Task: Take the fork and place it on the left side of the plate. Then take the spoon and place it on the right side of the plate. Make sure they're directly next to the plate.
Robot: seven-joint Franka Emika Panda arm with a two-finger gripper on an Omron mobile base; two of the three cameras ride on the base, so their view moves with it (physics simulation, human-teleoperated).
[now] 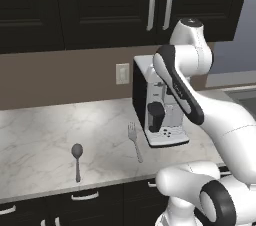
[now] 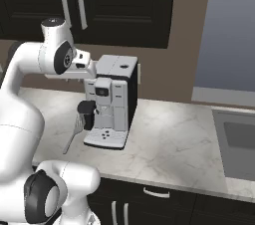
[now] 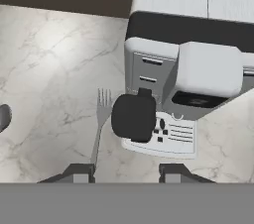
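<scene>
Gripper (image 3: 127, 172) high above the counter, looking straight down. Two dark fingertips (image 3: 78, 172) stand apart with bare marble between them; jaws partly spread, pinching nothing.

Directly below: slim silver-grey metal fork (image 3: 100, 123), tines toward the wall, handle running back toward the front edge. It lies flat on the pale veined marble counter (image 1: 45, 135), just beside the left flank of the white-and-black coffee machine (image 1: 160, 102). From above, the machine's round dark portafilter knob (image 3: 134, 117) juts out close to the tines. Also seen in the left base view (image 1: 134, 141) and the right base view (image 2: 73, 133).

Further left: dark grey metal spoon with oval bowl (image 1: 77, 160), well apart from the fork, handle toward the counter edge. Its bowl just shows at the left margin of the hand view (image 3: 4, 117).

Behind: brown wall with a white outlet plate (image 1: 122, 73), dark cabinets above. No white dinner plate seen from here, so placement spots cannot be fixed yet.

Judgement: task barely begun; fork pick-up comes first.

Risks:
- Descent near the tines could knock a finger against the portafilter knob or drip tray; safer to take the handle.
- Thin, flat handle on hard stone: jaws may slide over it or flick it sideways under the machine.
- Off-centre grip could let the fork swing during carry.
</scene>
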